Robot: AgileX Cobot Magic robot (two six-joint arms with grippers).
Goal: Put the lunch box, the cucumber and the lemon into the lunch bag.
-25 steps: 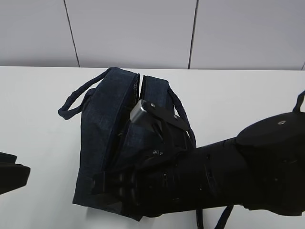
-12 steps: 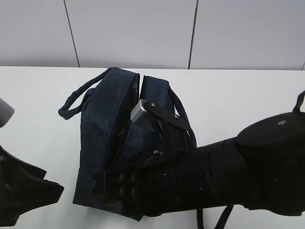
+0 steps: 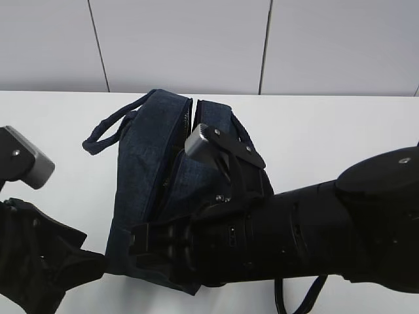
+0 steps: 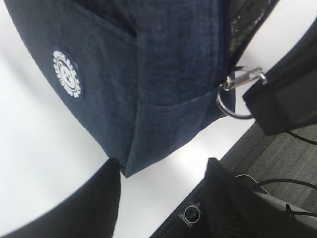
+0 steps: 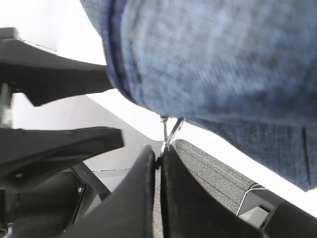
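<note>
Right claw [image 5: 157, 163] pinched shut on lunch bag [image 3: 160, 170] silver ring pull [image 5: 171, 133], bag upright on desk [image 3: 59, 131]. Left claw [image 4: 161, 198] apart, empty, now moved in beside bag's corner.

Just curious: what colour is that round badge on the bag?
White, on the dark navy lunch bag; the round badge shows best in the left wrist view.

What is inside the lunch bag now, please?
Through the narrow gap in the lunch bag only a dark strip shows. The fabric covers everything else inside.
</note>
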